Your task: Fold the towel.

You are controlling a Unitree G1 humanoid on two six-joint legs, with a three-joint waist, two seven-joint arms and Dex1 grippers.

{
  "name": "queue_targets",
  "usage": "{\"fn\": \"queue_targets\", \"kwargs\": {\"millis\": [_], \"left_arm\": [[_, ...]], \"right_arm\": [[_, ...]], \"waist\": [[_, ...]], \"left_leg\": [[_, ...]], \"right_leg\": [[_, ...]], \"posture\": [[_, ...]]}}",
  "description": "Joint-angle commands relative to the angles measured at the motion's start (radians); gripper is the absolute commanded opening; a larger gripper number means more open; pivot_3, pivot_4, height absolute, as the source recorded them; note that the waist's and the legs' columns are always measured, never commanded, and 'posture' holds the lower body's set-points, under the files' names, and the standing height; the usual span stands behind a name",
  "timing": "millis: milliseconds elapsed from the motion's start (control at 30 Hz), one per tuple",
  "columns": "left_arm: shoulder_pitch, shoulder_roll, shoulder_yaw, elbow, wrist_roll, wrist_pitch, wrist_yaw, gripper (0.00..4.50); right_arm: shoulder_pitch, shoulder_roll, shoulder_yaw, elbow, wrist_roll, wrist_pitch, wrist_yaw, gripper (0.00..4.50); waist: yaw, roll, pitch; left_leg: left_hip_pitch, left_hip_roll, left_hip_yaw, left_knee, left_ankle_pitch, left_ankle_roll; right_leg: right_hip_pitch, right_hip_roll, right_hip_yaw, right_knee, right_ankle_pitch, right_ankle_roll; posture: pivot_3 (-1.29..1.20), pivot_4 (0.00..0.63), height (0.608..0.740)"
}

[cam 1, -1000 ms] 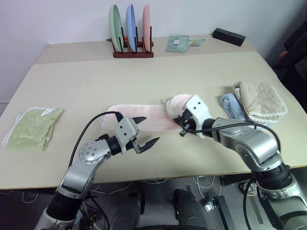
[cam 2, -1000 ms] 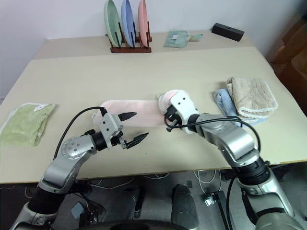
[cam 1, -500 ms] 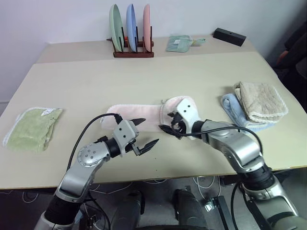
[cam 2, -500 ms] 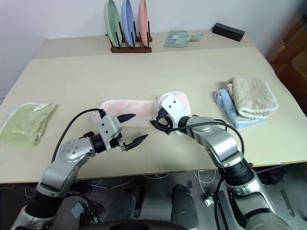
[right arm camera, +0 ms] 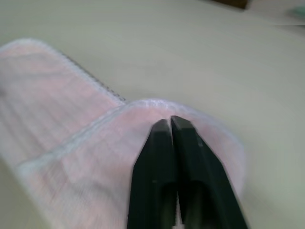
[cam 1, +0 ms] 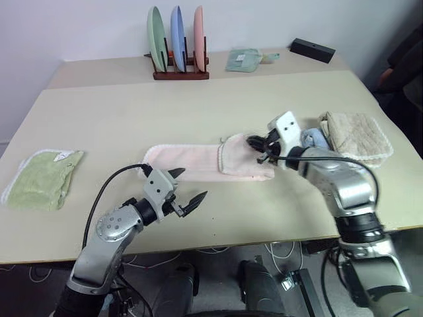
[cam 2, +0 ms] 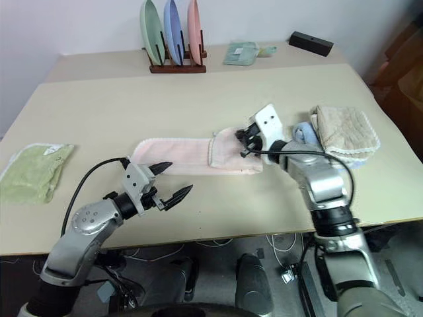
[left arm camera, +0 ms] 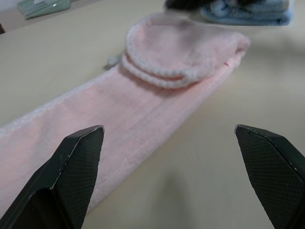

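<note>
Beige tabletop (cam 1: 218,112) holds the pink towel (cam 1: 192,162), right end already folded over, more folding left; right gripper (cam 1: 259,148) pressed together empty, left gripper (cam 1: 187,188) spread.

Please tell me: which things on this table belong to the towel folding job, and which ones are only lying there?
For the job:
- towel, partly folded
- left gripper, open
- right gripper, shut, at the folded end

Only lying there:
- green cloth
- beige towel on blue towel
- plate rack
- black box
- teal plastic packet at the back
</note>
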Motion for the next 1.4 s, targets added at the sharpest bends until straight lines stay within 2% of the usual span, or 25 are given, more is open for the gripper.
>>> {"fn": "queue_targets", "kwargs": {"millis": [33, 200, 400, 500, 633, 733, 900, 1067, 1233, 1333, 1400], "left_arm": [[0.024, -0.008, 0.029, -0.044, -0.015, 0.013, 0.029, 4.5], [0.064, -0.026, 0.058, -0.072, -0.038, 0.041, 0.066, 4.5], [0.13, -0.065, 0.141, -0.134, -0.129, 0.152, 0.137, 4.5], [0.177, -0.141, 0.236, -0.189, -0.279, 0.279, 0.231, 4.5], [0.18, -0.299, 0.389, -0.217, -0.579, 0.419, 0.453, 4.5], [0.142, -0.347, 0.435, -0.197, -0.676, 0.514, 0.621, 4.5], [0.004, -0.438, 0.513, -0.091, -0.865, 0.544, 0.898, 4.5], [-0.101, -0.46, 0.568, 0.007, -0.964, 0.487, 1.057, 4.5], [-0.181, -0.452, 0.577, 0.122, -1.013, 0.445, 1.132, 4.5], [-0.209, -0.433, 0.561, 0.151, -1.023, 0.429, 1.122, 3.59], [-0.224, -0.422, 0.55, 0.164, -1.028, 0.424, 1.115, 2.64]], "right_arm": [[0.002, 0.028, 0.077, 0.109, -0.077, -0.119, 0.043, 0.02], [0.025, 0.056, 0.119, 0.2, -0.143, -0.199, 0.057, 0.02], [-0.008, 0.022, 0.009, 0.041, -0.06, -0.192, 0.113, 0.02], [-0.037, -0.043, -0.006, -0.069, -0.055, -0.227, 0.185, 0.88], [-0.046, -0.084, -0.002, -0.174, -0.041, -0.218, 0.234, 2.86], [-0.041, -0.083, 0.003, -0.228, -0.024, -0.204, 0.256, 4.31], [-0.037, -0.076, 0.027, -0.222, -0.054, -0.248, 0.261, 4.31], [-0.036, -0.079, 0.024, -0.21, -0.06, -0.263, 0.263, 4.31], [-0.025, -0.081, 0.024, -0.222, -0.067, -0.272, 0.264, 4.31], [-0.014, -0.08, 0.023, -0.244, -0.065, -0.265, 0.259, 4.38], [-0.004, -0.08, 0.023, -0.261, -0.064, -0.258, 0.255, 4.38]], "waist": [[0.0, 0.0, 0.0], [0.001, -0.001, -0.001], [0.001, -0.001, -0.001], [0.001, 0.0, 0.0], [0.003, -0.001, -0.001], [0.004, -0.002, -0.001], [0.013, -0.003, -0.001], [0.024, -0.003, -0.001], [0.028, -0.003, -0.001], [0.027, -0.003, -0.001], [0.027, -0.003, -0.001]], "left_leg": [[0.0, 0.0, 0.0, 0.0, 0.0, 0.0], [0.0, 0.0, 0.0, 0.0, 0.0, 0.0], [0.001, 0.0, -0.001, 0.0, 0.0, 0.0], [0.0, 0.0, -0.001, 0.0, 0.0, 0.0], [0.0, 0.0, -0.002, 0.0, 0.0, 0.0], [0.0, 0.0, -0.002, 0.001, 0.0, 0.0], [0.0, -0.001, -0.002, 0.002, 0.0, 0.0], [0.0, -0.001, -0.001, 0.002, 0.0, -0.001], [0.0, -0.001, -0.001, 0.002, 0.0, -0.001], [0.0, -0.001, 0.0, 0.002, 0.0, -0.001], [0.0, -0.001, -0.001, 0.002, 0.0, -0.001]], "right_leg": [[0.0, 0.0, 0.0, 0.0, 0.0, 0.0], [0.0, 0.0, 0.0, 0.0, 0.0, 0.0], [0.001, 0.0, 0.0, 0.0, 0.0, 0.0], [0.0, 0.0, 0.0, -0.001, 0.0, 0.0], [0.0, 0.0, 0.0, 0.0, 0.0, 0.0], [0.001, 0.0, -0.001, 0.0, 0.0, 0.0], [0.002, -0.001, 0.0, -0.001, 0.0, 0.0], [0.002, 0.0, 0.0, -0.002, 0.001, 0.0], [0.002, 0.0, 0.0, -0.002, 0.001, 0.0], [0.002, 0.0, 0.0, -0.002, 0.001, 0.0], [0.002, 0.0, 0.0, -0.002, 0.001, -0.001]], "posture": [[0.0, 0.15, 0.736], [0.0, 0.15, 0.736], [0.0, 0.15, 0.736], [0.0, 0.15, 0.736], [0.0, 0.15, 0.736], [0.0, 0.15, 0.736], [0.0, 0.15, 0.736], [0.0, 0.15, 0.736], [0.0, 0.15, 0.736], [0.0, 0.15, 0.736], [0.0, 0.15, 0.736]]}}
